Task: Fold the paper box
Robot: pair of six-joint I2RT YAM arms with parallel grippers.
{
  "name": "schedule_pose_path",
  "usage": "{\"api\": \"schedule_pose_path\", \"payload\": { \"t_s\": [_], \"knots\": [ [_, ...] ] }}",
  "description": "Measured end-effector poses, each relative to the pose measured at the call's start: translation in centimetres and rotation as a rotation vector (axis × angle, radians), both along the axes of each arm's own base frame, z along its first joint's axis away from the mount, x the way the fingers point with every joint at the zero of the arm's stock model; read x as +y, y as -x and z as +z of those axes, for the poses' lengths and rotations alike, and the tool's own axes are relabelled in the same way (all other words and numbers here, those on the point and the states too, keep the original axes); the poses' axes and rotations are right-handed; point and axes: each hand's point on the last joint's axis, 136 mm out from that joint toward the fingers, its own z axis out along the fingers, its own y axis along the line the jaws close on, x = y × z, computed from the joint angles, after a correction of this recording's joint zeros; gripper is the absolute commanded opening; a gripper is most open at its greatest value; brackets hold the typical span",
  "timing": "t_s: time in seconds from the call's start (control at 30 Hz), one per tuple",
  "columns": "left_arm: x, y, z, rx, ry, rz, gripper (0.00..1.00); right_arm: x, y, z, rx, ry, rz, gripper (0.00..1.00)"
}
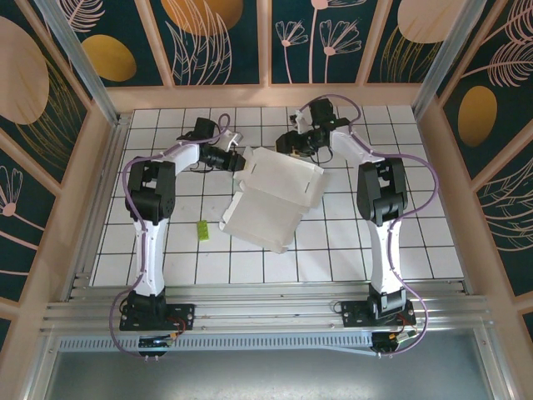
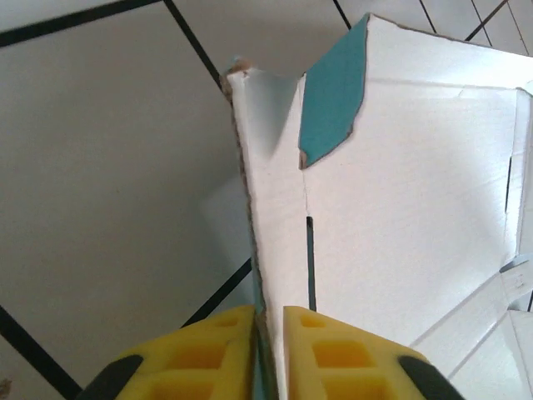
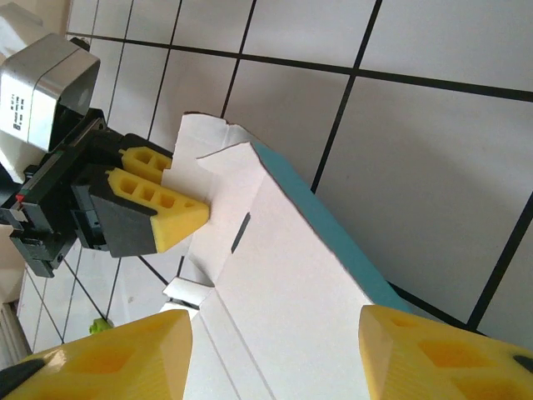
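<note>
The left gripper (image 2: 268,333) was closed tight, its yellow pads (image 2: 333,346) pinching a thin upright flap of the paper box (image 2: 400,183) with almost no gap between them. In the right wrist view the same gripper (image 3: 187,192) sat at the left of the frame, clamped on the flap near the card's notched corner. From above, the left gripper (image 1: 236,158) reached in from the left to the box's upper left edge. The right gripper (image 3: 275,350) stood open: its two yellow fingers (image 3: 441,350) were well apart at the bottom of the frame, with a white panel of the box (image 3: 283,283) running up between them. Whether either pad touched the card could not be told. In the overhead view the right gripper (image 1: 287,143) hung just above the box's upper edge, a little right of the left one. The paper box (image 1: 275,196) lay part-folded at the centre of the frame on the white tiled table (image 1: 400,242), between the two arms. Its whitish inner face was turned up and its side flaps were partly raised, and cyan showed along an outer wall and on one turned-over tab. A small yellow-green scrap (image 1: 201,230) lay on the tiles just left of the box's lower corner, apart from it.
</note>
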Motion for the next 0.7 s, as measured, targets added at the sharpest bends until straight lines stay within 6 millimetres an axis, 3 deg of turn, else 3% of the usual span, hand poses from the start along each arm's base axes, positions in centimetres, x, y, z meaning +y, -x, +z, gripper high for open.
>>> {"api": "schedule_pose_path", "payload": {
  "t_s": [0.13, 0.27, 0.33, 0.5, 0.7],
  "knots": [
    [0.2, 0.3, 0.7, -0.042, -0.003, 0.019, 0.00, 0.1, -0.1, 0.0, -0.031, 0.041, -0.001, 0.63],
    [0.4, -0.1, 1.6, -0.118, -0.052, 0.042, 0.00, -0.8, -0.3, 0.3, -0.133, 0.163, -0.017, 0.87],
    [0.3, -0.3, 2.0, -0.155, -0.077, 0.046, 0.00, -1.4, -0.2, 0.8, -0.198, 0.239, -0.012, 0.93],
    [-0.1, -0.5, 2.3, -0.214, -0.104, 0.050, 0.00, -1.8, 0.1, 2.3, -0.341, 0.356, 0.066, 0.77],
    [-0.2, -0.8, 2.6, -0.237, -0.103, 0.054, 0.00, -2.6, 0.8, -0.4, -0.340, 0.497, 0.141, 0.62]
  ]
}}
